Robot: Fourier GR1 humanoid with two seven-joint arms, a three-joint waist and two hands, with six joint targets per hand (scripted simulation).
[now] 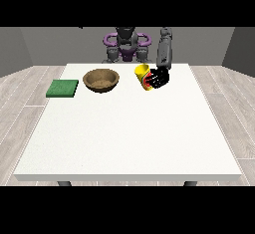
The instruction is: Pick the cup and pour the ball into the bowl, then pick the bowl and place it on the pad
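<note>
The risk I judge here is the pour missing — the cup [144,77], lifted and tilted just beside the bowl [101,80] on its far side from the pad [63,88], has its mouth not yet over the bowl, so the ball could spill onto the table [129,138]. The hand at the view's right [158,78] has its fingers curled round the cup — holding it. No ball is visible.

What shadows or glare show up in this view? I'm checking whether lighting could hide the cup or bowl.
Front view: even, flat light, no glare on the white table; the bowl shows a darker inside; the hand at the view's right, curled round the tilted yellow cup, covers part of it; the green pad is evenly lit.
</note>
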